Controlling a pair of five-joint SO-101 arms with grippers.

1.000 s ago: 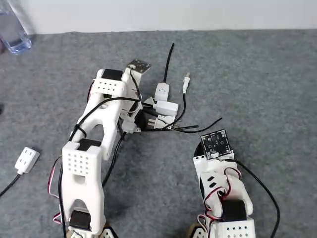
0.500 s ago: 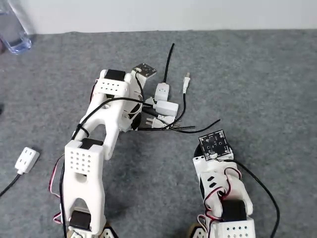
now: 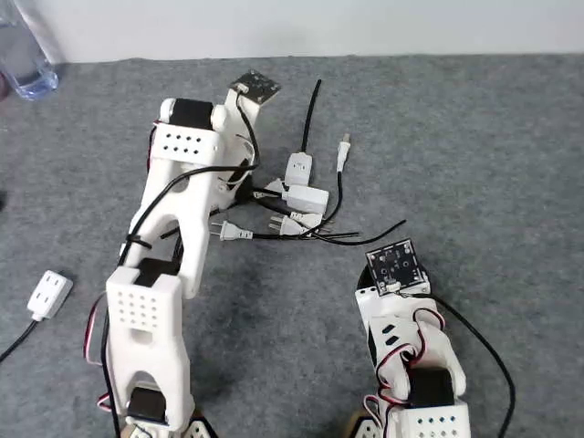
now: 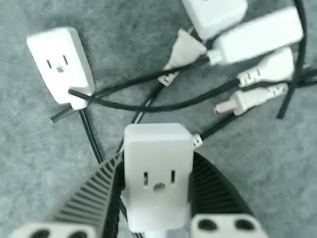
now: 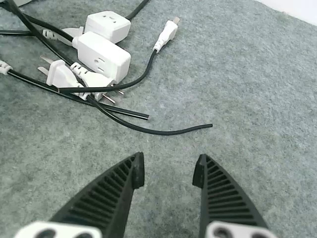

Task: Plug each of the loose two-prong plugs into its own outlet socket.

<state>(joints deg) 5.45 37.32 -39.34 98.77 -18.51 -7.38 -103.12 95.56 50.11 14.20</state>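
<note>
My left gripper (image 4: 157, 166) is shut on a white outlet socket block (image 4: 158, 171), its slotted face turned to the camera. A second socket (image 4: 59, 63) lies on the grey carpet beyond it, with black cords across it. In the high view two more sockets (image 3: 298, 169) (image 3: 307, 198) sit mid-table in a tangle of cords. White two-prong plugs lie loose there: one (image 3: 233, 233) beside the left arm, one (image 3: 344, 151) farther back. My right gripper (image 5: 168, 171) hangs open over bare carpet, short of the sockets (image 5: 101, 54) and plugs (image 5: 62, 74).
Another white socket (image 3: 48, 294) with its cord lies apart at the table's left edge. A clear glass (image 3: 23, 55) stands at the back left corner. Loose black cord ends (image 5: 198, 126) trail toward the right arm. Open carpet stretches to the right.
The left arm has swung back and to the left, away from the tangle. A two-prong plug on a black cord now lies uncovered beside it. The right arm has not moved.
</note>
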